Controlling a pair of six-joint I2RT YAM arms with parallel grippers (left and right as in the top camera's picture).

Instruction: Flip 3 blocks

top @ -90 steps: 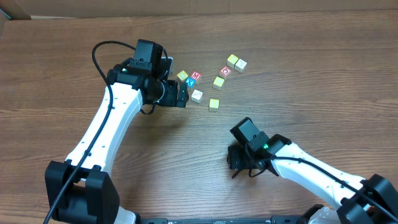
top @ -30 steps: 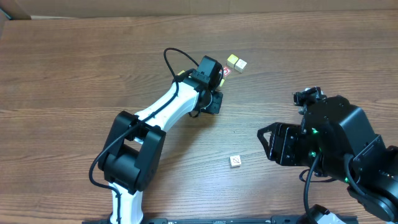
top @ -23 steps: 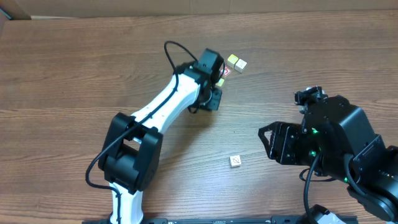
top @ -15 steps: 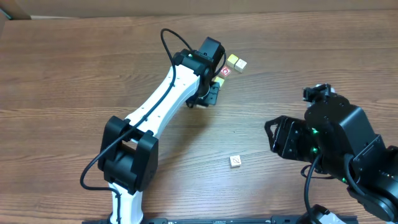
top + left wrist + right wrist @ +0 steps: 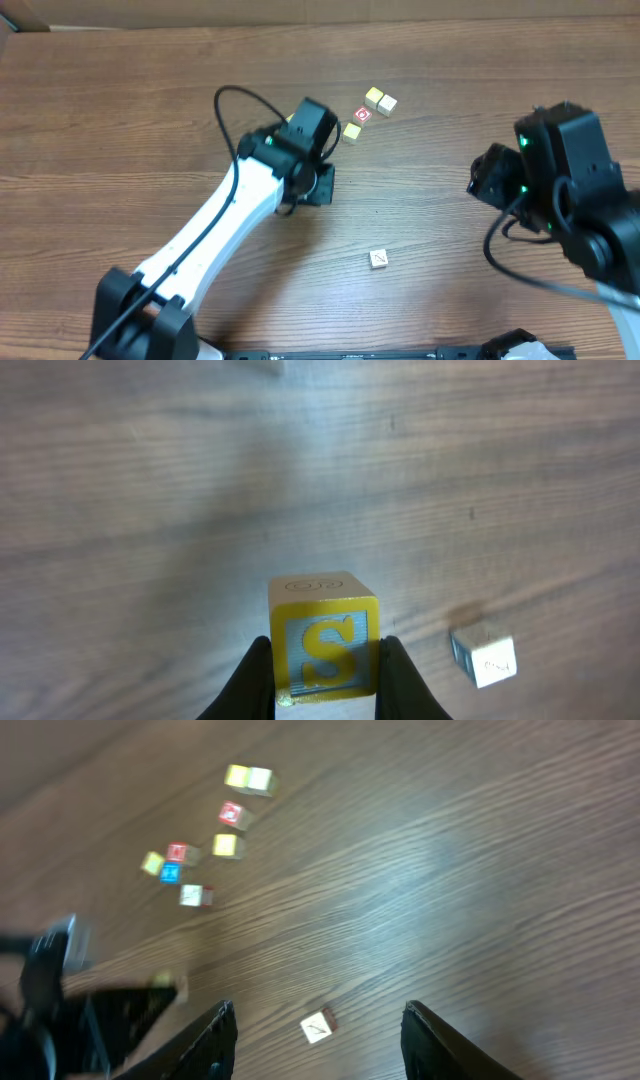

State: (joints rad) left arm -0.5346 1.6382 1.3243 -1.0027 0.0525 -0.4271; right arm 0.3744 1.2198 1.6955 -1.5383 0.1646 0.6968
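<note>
A brown wood-grain table (image 5: 120, 120) fills the overhead view. The white left arm (image 5: 215, 225) reaches from its black base at the near left corner diagonally up across the table, stretched long and low, with a black cable (image 5: 232, 100) looping above its wrist. The right arm (image 5: 565, 175) stands at the far right side, its black wrist housing raised high and tipped so that its camera looks down and across the table toward the left arm. The left gripper (image 5: 322, 185) points down at the wood, and in its wrist view its two black fingers (image 5: 255, 672) are clenched on the opposite sides of a yellow block (image 5: 322, 645), which sits squarely between them showing a yellow letter S on a grey-blue face and a yellow top face with a faint drawing. That block is held clear of the table. The right gripper (image 5: 320, 1008) is released, its fingers (image 5: 215, 1038) spread wide with nothing held. A pale block (image 5: 379, 260) lies alone on the wood well below and in front of the right gripper, and off to the right of the left gripper's fingers. Beyond the left gripper lie a red block (image 5: 362, 115) and a touching pair of cream cubes (image 5: 378, 100).
</note>
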